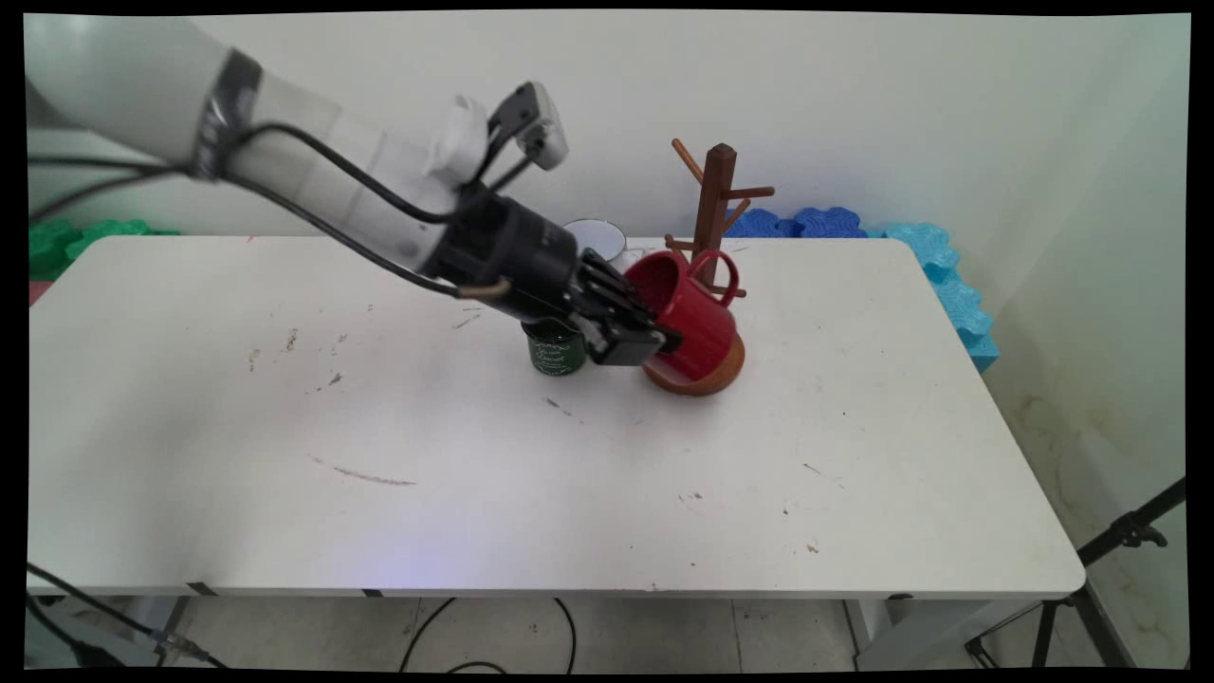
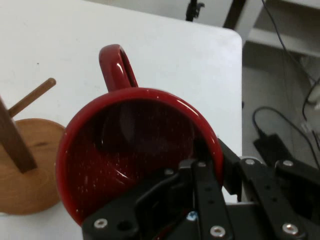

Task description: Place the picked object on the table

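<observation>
My gripper (image 1: pixel 664 334) is shut on the rim of a red mug (image 1: pixel 690 315), one finger inside the mug and one outside. The mug is tilted, held off the table in front of a brown wooden mug tree (image 1: pixel 713 220) and over its round base (image 1: pixel 702 379). In the hand view the red mug (image 2: pixel 135 150) fills the middle with its handle (image 2: pixel 116 66) pointing up. There the gripper (image 2: pixel 216 157) clamps the mug's right wall, and the tree's base (image 2: pixel 27 167) lies at the left with a peg above it.
A dark green mug (image 1: pixel 556 349) stands on the table just left of the gripper, partly hidden by it. A white mug (image 1: pixel 597 237) sits behind the arm near the table's far edge. Blue foam pieces (image 1: pixel 854 228) line the wall at the back right.
</observation>
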Motion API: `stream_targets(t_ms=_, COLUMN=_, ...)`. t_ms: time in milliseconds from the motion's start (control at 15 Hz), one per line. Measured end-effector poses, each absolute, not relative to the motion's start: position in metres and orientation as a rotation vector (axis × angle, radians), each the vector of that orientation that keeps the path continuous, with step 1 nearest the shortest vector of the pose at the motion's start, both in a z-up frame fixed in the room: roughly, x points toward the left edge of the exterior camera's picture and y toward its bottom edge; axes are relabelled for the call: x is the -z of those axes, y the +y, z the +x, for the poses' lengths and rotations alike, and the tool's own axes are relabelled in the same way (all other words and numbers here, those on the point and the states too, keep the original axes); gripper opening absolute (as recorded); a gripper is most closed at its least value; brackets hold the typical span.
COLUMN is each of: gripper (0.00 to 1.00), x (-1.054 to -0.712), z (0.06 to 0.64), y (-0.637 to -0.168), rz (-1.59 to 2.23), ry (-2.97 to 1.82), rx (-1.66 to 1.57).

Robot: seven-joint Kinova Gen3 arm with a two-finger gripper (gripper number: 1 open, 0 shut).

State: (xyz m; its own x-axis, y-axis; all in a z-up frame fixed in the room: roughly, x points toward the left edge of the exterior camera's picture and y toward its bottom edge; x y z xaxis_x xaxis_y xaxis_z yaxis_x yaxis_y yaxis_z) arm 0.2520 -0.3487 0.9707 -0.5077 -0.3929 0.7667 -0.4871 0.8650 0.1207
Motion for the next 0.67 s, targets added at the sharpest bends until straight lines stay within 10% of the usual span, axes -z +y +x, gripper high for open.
stream_targets(t_ms=667, gripper=0.0, x=-0.994, z=0.292, y=-0.357, rz=0.502, ry=-2.433, rx=-0.111)
